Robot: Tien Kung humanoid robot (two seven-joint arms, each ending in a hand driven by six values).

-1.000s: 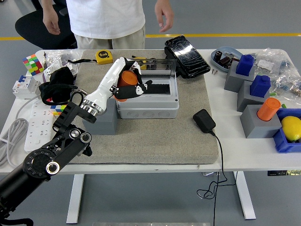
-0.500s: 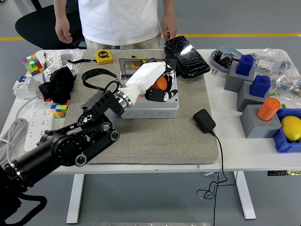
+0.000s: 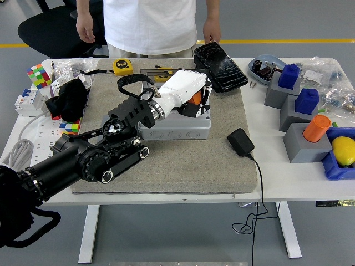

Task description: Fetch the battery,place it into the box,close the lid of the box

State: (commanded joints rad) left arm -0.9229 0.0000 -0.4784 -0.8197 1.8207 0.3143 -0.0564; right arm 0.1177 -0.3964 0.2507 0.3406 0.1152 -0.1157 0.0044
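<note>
Left hand (image 3: pixel 191 95) over the grey box (image 3: pixel 175 124) on the mat (image 3: pixel 222 160), fingers (image 3: pixel 201 106) curled down around an orange battery (image 3: pixel 195 98), which peeks out between palm and fingers above the box's right part; can't tell if the battery touches the box interior. Box lid barely visible behind the hand, its position unclear. Just right of the fingers, past the box's edge, bare mat; further right and nearer the table's front edge, a black charger (image 3: pixel 240 142) with its cord running off the edge. Beyond the fingers, a black case (image 3: pixel 219 65) lies tilted at the mat's far corner. Left of the hand and farther back, a yellow tape measure (image 3: pixel 122 66). Person (image 3: pixel 150 25) stands at the far side, both hands hanging down, touching nothing. Another orange battery (image 3: pixel 316 128) sits in a grey holder (image 3: pixel 307 145) well off to the right. Right arm not seen.
</note>
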